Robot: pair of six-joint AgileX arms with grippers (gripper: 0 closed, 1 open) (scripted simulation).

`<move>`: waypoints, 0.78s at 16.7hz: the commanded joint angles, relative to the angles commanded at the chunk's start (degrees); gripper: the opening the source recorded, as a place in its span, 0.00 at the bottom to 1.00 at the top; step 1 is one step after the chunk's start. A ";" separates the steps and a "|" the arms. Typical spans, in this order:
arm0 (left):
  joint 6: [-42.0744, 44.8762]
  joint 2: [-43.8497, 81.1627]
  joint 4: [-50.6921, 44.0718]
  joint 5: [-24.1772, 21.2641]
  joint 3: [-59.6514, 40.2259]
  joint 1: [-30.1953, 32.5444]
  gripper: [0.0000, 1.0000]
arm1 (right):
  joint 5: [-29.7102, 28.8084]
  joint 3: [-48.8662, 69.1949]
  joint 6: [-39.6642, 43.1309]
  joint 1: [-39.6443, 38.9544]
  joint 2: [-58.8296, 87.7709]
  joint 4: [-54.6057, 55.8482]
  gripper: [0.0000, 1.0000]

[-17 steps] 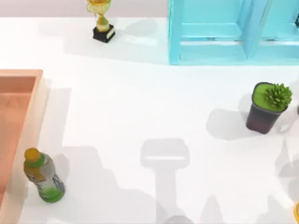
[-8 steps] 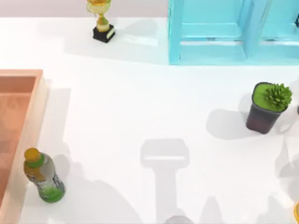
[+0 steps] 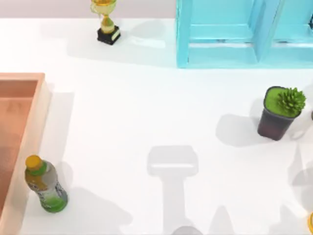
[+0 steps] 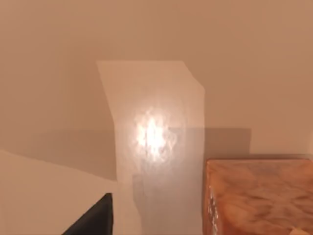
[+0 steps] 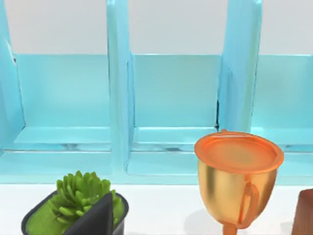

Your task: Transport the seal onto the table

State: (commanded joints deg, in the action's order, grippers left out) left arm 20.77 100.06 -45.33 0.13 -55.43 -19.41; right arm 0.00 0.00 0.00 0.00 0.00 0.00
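An orange-tan marbled block, the seal [image 4: 259, 196], stands on a tan surface in the left wrist view, and its red end is not visible. A dark part of my left gripper [image 4: 93, 220] shows close beside it, apart from it. The white table [image 3: 146, 107] spreads across the top view. A dark part of my right gripper [image 5: 98, 218] shows in front of a potted plant [image 5: 73, 200], away from the seal.
An orange-brown wooden tray [image 3: 41, 112] lies at the table's left edge, with a green bottle [image 3: 45, 185] beside it. A gold trophy [image 3: 106, 22] and a light blue cabinet [image 3: 239, 34] stand at the back. The potted plant [image 3: 281, 112] is at the right. A gold cup [image 5: 237, 178] stands near it.
The arm's shadow near the bottle and tray has shrunk toward the left. Bottle, trophy and plant have not moved.
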 joint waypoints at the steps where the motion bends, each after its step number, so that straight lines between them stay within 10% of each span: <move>1: 0.00 0.00 0.00 0.00 0.00 0.00 1.00 | 0.00 0.00 0.00 0.00 0.00 0.00 1.00; 13: 0.00 0.00 0.00 0.00 0.00 0.00 0.17 | 0.00 0.00 0.00 0.00 0.00 0.00 1.00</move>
State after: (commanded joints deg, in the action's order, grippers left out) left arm 20.77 100.06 -45.33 0.13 -55.43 -19.41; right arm 0.00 0.00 0.00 0.00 0.00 0.00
